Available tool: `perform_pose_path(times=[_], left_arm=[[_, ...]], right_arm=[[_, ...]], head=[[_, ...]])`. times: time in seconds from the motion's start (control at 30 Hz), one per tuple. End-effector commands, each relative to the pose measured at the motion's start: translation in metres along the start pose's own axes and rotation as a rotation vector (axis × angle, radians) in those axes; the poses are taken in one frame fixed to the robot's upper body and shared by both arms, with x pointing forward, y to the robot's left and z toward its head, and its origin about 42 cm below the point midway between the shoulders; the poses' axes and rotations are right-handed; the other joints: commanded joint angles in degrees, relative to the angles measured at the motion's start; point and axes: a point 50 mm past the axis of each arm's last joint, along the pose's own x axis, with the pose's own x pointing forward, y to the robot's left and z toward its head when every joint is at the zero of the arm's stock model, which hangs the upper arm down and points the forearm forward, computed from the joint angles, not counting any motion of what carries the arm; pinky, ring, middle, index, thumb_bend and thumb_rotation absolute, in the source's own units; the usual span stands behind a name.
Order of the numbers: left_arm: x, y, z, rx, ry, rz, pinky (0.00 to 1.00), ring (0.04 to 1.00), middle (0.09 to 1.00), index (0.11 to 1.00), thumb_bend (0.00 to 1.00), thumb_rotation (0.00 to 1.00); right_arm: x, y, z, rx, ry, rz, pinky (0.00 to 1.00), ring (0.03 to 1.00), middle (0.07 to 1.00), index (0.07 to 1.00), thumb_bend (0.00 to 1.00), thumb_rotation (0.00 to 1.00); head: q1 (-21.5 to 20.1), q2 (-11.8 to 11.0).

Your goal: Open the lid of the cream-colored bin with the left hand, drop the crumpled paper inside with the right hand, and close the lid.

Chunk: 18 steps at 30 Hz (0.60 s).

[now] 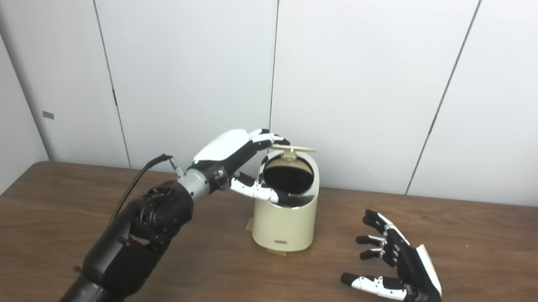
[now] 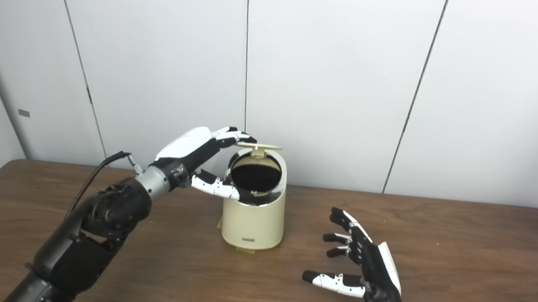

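Note:
The cream-colored bin [image 1: 284, 218] stands mid-table with its lid [image 1: 297, 148] swung up above the dark opening [image 1: 288, 178]. My left hand [image 1: 235, 156] reaches over from the left. Its fingertips [image 1: 274, 139] rest on the lid's raised left edge, and its thumb [image 1: 254, 190] lies against the chrome rim below. It does not clamp the lid. My right hand [image 1: 396, 264] hovers low over the table to the right of the bin, fingers spread and holding nothing. No crumpled paper shows on the table or in the opening, whose inside is too dark to read.
The brown wooden table [image 1: 480, 241] runs to a white panelled wall [image 1: 373, 82] just behind the bin. A black cable [image 1: 131, 184] loops off my left forearm.

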Motion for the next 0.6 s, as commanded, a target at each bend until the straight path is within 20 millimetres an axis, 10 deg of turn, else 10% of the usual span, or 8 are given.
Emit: perform_pose_path(times=[0.0, 0.57], left_arm=[[0.006, 0.032, 0.02, 0.069, -0.091, 0.065, 1.0, 1.0, 0.925, 0.886, 1.0, 0.51], [-0.018, 0.024, 0.024, 0.136, -0.149, 0.037, 1.0, 1.0, 0.919, 0.879, 1.0, 0.54]], right_arm=[[0.012, -0.003, 0.02, 0.005, -0.084, -0.021, 0.56, 0.715, 0.862, 0.855, 0.81, 0.09], [0.012, -0.003, 0.021, -0.011, -0.067, -0.041, 0.53, 0.702, 0.862, 0.857, 0.8, 0.06]], head=[[-0.1, 0.2], [-0.2, 0.5]])
